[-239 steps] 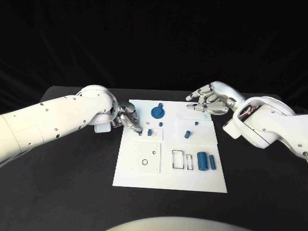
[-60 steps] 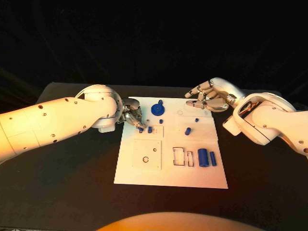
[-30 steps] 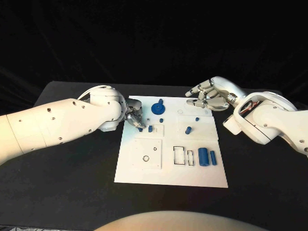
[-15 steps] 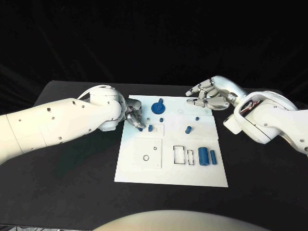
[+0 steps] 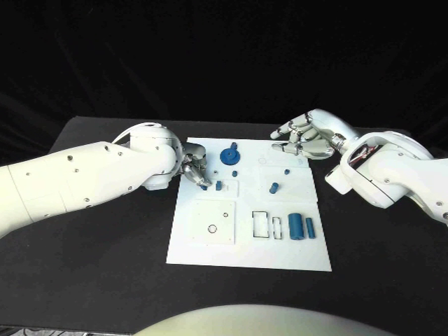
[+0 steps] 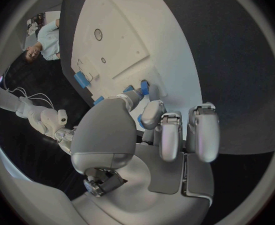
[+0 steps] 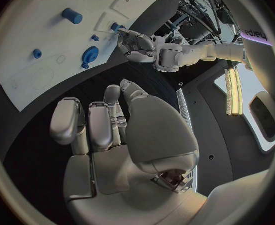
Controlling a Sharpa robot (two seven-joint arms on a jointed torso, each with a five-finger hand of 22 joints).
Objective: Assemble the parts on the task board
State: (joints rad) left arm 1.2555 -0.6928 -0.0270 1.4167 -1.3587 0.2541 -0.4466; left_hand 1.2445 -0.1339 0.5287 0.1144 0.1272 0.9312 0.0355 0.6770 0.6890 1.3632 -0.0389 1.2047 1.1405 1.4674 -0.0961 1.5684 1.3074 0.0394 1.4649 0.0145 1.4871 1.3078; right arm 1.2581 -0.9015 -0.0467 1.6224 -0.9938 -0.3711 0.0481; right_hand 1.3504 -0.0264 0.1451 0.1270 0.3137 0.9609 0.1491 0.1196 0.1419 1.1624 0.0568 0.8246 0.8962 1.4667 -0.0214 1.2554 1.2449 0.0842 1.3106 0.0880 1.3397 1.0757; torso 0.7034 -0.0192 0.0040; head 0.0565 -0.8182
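The white task board (image 5: 249, 241) lies in the middle of the black table. My left hand (image 5: 194, 170) is at the board's left edge, thumb and a finger pinching a small blue peg (image 6: 140, 120) down at the board; a second small peg (image 5: 218, 185) stands just beside it. A blue round gear-like part (image 5: 230, 157) sits near the far edge, a blue peg (image 5: 274, 187) stands mid-board, and two blue cylinders (image 5: 301, 226) lie at the right. My right hand (image 5: 305, 136) hovers over the board's far right corner, its fingers loosely bent and holding nothing.
Two tiny blue studs (image 5: 234, 173) (image 5: 285, 170) stand in the board's far half. Outlined square and slot recesses (image 5: 264, 225) lie in its near half. Black table (image 5: 103, 280) stretches to either side of the board.
My left hand keeps its pinch on the small peg at the same spot on the board's left edge. The right hand has hardly moved.
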